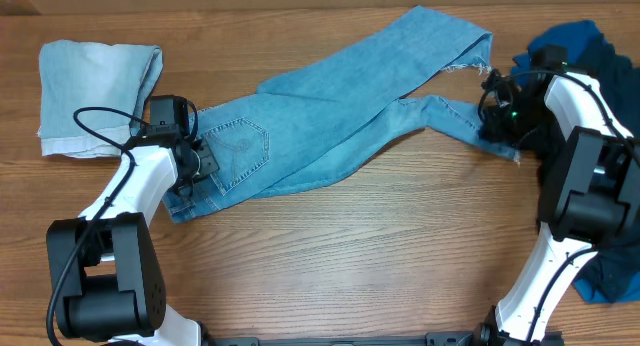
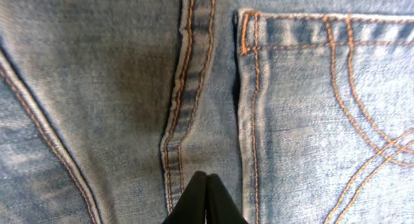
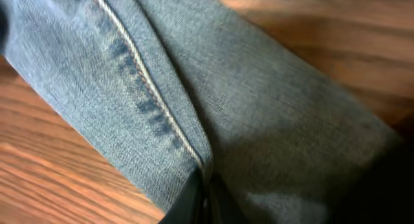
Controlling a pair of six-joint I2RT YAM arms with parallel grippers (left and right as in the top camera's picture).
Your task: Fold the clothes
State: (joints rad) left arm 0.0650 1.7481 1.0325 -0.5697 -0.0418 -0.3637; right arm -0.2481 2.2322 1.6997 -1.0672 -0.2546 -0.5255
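Overhead, left fingers [image 2: 193, 206] hover shut over the jeans [image 1: 330, 86] at the waist, right fingers [image 3: 187, 208] clamp them at a hem.

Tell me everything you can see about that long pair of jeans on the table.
The jeans are light-blue, faded denim with orange-brown stitching, lying back-side up on the wooden table. The waist is at the left, showing a stitched back pocket; two legs run rightward, splitting apart, with frayed hems. The left gripper, shut, sits at the centre seam by the waist; the right gripper pinches the lower leg's seam near its hem.
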